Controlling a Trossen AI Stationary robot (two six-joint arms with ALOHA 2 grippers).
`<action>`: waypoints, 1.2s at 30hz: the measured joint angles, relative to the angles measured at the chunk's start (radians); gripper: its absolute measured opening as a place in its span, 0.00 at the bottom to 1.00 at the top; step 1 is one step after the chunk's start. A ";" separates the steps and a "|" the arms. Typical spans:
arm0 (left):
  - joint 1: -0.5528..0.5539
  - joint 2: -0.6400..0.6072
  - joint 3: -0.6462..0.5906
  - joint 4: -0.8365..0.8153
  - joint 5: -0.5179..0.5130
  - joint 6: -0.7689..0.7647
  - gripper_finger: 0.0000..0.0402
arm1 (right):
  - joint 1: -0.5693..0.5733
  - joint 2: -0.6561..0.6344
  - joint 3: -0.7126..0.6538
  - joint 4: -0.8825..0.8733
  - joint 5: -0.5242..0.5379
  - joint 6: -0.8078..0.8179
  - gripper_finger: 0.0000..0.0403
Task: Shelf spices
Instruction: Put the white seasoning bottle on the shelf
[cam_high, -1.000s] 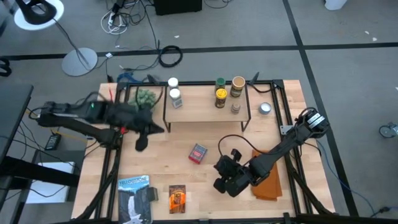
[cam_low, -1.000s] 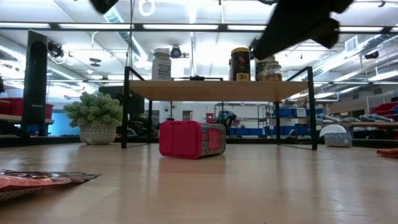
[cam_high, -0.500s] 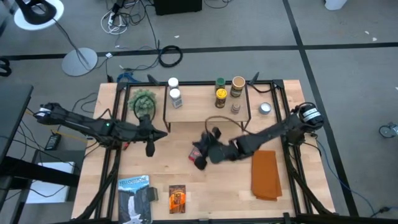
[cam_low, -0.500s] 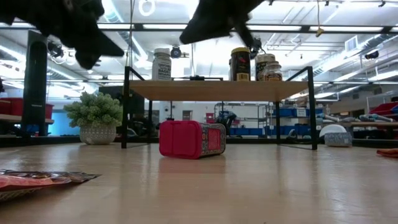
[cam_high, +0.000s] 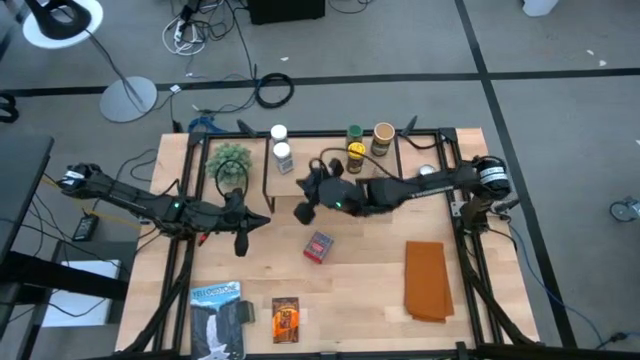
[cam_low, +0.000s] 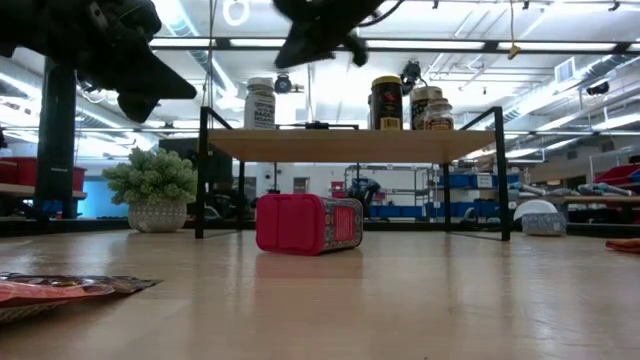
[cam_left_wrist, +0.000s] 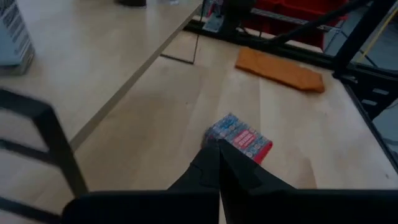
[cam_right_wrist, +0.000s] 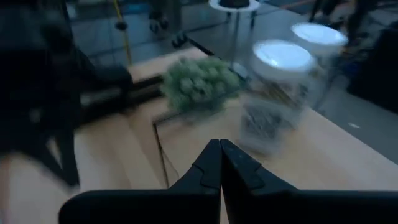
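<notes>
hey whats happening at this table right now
Two robot arms are shelving spices, and neither holds anything. The right gripper, shut, hangs over the shelf, where several jars already stand. The left gripper, also shut, hovers above the table. The red box and an orange-brown packet lie unshelved on the table.

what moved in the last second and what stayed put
The right gripper, shut and empty, swept from the table's front right, near the orange cloth, across to above the shelf. The left gripper, shut too, moved down towards the table. The red box, the jars and the packets stayed put; nothing was picked up or released.
</notes>
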 joint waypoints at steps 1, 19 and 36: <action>-0.001 0.000 0.000 0.007 0.000 0.003 0.00 | -0.014 0.024 0.028 0.011 -0.025 -0.002 0.00; -0.001 0.001 0.001 0.002 0.017 0.003 0.00 | -0.086 0.267 0.427 -0.480 0.154 0.031 0.00; -0.001 0.000 0.001 0.006 0.028 0.002 0.00 | -0.128 0.272 0.428 -0.394 -0.016 -0.033 0.00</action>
